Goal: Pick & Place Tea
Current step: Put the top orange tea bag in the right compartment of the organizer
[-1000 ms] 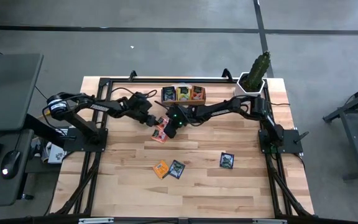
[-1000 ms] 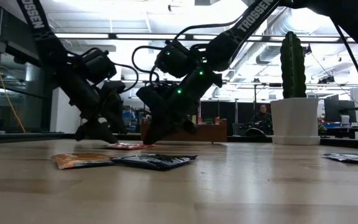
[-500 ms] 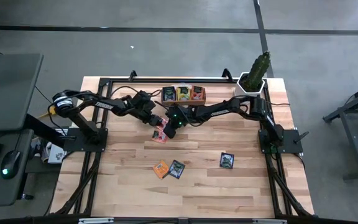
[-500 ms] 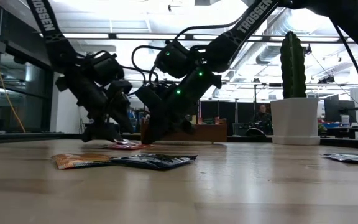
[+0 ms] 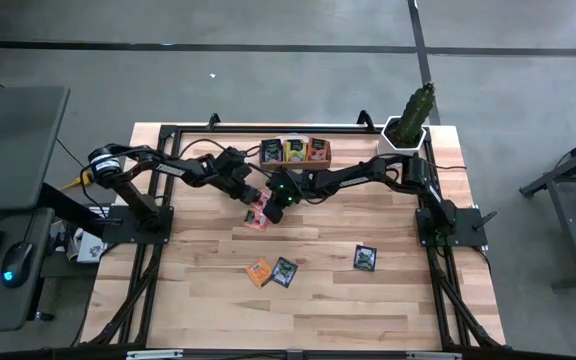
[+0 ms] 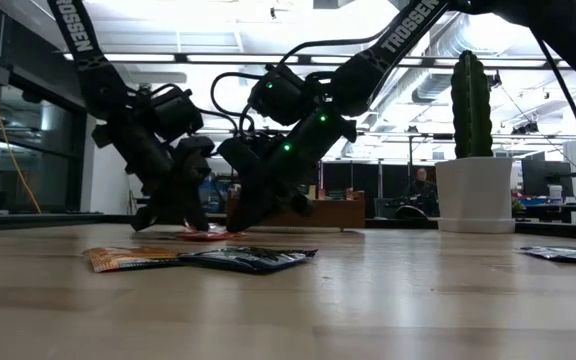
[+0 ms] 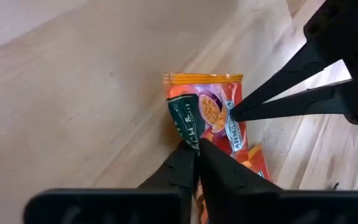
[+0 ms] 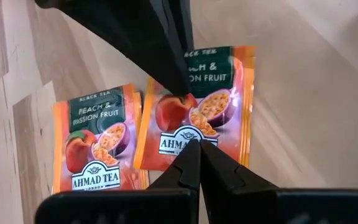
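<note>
My left pincer (image 7: 196, 152) is pressed together, its tips on the edge of an orange peach tea sachet (image 7: 211, 112) lying flat on the surface (image 5: 318, 300). My right pincer (image 8: 199, 149) is pressed together too, touching that sachet from the other side. A second orange sachet (image 8: 98, 140) lies just beside it.

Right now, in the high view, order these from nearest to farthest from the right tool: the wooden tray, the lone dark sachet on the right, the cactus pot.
Measured from the right tool at table centre:
1. Wooden tray, just beyond it at the far edge.
2. Lone dark sachet, toward the near right.
3. Cactus pot, far right corner.
</note>
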{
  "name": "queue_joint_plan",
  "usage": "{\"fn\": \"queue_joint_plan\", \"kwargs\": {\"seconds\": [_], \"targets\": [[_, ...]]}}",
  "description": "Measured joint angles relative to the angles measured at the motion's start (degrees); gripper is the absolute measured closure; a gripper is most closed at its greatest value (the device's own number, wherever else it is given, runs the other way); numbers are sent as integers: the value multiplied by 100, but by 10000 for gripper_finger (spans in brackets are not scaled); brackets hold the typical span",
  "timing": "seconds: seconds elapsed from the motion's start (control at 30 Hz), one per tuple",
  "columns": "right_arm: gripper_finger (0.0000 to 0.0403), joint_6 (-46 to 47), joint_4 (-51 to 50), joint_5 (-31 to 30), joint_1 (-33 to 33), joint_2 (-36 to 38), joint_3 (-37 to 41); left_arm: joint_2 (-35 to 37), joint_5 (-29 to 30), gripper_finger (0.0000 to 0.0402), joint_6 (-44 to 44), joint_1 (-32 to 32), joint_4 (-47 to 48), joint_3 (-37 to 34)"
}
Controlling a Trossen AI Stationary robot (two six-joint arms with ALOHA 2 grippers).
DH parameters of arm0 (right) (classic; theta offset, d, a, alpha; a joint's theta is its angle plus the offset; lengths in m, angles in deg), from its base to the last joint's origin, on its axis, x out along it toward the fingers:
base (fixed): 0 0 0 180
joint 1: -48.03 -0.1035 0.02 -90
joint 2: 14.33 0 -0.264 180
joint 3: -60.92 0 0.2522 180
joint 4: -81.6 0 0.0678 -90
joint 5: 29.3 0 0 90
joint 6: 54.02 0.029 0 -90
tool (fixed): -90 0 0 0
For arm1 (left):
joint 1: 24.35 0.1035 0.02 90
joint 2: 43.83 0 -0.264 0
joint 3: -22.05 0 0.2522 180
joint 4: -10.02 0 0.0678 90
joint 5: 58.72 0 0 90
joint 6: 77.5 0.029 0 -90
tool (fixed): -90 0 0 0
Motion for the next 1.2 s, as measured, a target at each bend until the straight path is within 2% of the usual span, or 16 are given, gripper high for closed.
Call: {"fn": "queue_joint_plan", "kwargs": {"seconds": [0.2, 0.37, 0.63, 0.8, 1.0, 1.2], "targets": [[402, -14, 9, 75, -1, 2, 0, 0, 62, 398, 66, 0, -6, 0], [402, -51, 20, 476, 5, 81, 0, 2, 92, 400, 263, 3, -20, 0], [402, -626, -121, 523, -10, 692, -2, 68, 99, 401, 864, 2, -56, -11], [398, -588, -370, 610, 59, 1082, -4, 525, 197, 401, 1360, -28, -58, -13], [372, -728, -608, 536, 116, 1497, -4, 1136, 261, 401, 1924, -124, 246, 204], [326, -836, -736, 610, 194, 1802, -5, 1583, 350, 401, 2718, -267, 972, 669]]}}
